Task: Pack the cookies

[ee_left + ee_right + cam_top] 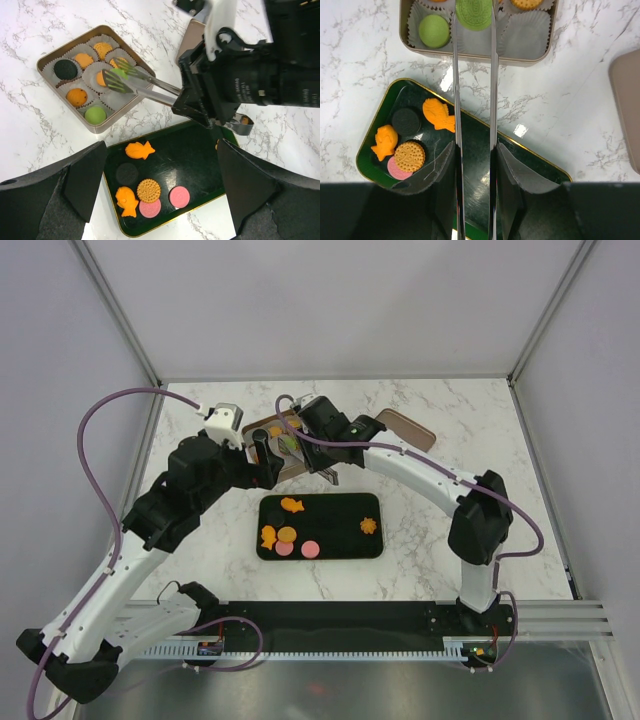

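Note:
My right gripper (474, 150) is shut on metal tongs (456, 100). The tong tips pinch a green cookie (474, 12) over the open tin (480, 57) of paper cups, next to an empty cup (526, 35). The tin holds a green cookie (433, 30) and black and orange ones (65, 69). On the dark tray (185, 155) lie an orange fish (139, 149), a black disc (127, 173), a tan disc (148, 190), two pink discs (179, 196) and another fish (126, 201). My left gripper (162, 170) hangs open and empty above the tray.
The tin's lid (408, 428) lies at the back right on the marble table. An orange flower cookie (368, 525) sits at the tray's right end. My two arms come close together at the tin (262, 427).

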Controlling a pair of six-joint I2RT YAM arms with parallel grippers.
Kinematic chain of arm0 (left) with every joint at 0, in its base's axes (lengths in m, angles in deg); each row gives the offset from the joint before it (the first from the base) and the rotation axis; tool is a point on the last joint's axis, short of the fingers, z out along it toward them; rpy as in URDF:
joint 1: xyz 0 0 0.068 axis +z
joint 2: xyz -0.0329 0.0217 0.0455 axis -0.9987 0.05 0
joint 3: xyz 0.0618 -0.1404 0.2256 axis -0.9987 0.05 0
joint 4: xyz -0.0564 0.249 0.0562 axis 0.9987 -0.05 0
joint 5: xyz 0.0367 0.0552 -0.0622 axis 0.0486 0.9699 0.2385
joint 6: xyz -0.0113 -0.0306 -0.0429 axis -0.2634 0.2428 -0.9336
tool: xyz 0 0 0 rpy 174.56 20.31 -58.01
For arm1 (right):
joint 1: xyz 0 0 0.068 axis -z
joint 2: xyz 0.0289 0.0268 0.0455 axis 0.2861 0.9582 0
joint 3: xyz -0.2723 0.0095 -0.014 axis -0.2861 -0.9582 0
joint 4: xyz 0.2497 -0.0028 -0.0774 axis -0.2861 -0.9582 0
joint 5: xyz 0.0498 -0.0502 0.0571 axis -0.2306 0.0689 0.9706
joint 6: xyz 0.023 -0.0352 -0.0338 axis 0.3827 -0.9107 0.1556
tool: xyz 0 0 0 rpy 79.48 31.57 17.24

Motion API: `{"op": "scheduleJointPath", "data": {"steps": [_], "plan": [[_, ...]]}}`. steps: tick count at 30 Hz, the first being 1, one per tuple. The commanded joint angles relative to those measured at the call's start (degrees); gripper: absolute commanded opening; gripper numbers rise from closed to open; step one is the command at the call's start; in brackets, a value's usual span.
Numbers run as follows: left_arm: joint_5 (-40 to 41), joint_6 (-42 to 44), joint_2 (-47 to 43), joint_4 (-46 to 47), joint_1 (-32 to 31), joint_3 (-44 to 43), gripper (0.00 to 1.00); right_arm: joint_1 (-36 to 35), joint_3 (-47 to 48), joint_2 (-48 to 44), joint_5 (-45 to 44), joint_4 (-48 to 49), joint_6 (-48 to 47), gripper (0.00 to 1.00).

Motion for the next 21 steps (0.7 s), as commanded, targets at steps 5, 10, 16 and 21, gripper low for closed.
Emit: {"op": "scheduleJointPath", "data": {"steps": [5, 10, 16, 21], "plan": [[-1.55, 0.30, -0.60, 3.27, 0.78, 1.68, 1.00, 0.24, 2.70, 1.92, 1.44, 2.16, -0.04, 0.36], [-2.25, 0.21, -0.86, 3.71, 1.04, 2.11, 1.00, 0.24, 0.50, 1.66, 2.15, 2.25, 0.14, 0.36], [-3.22, 0.12, -0.78, 4.06, 1.30, 2.29, 1.00, 0.24, -0.64, 1.66, 2.32, 2.25, 0.40, 0.36], [-3.31, 0.03, -0.95, 4.06, 1.48, 2.38, 1.00, 0.33, -0.99, 1.92, 2.67, 2.25, 0.40, 0.36]]}}
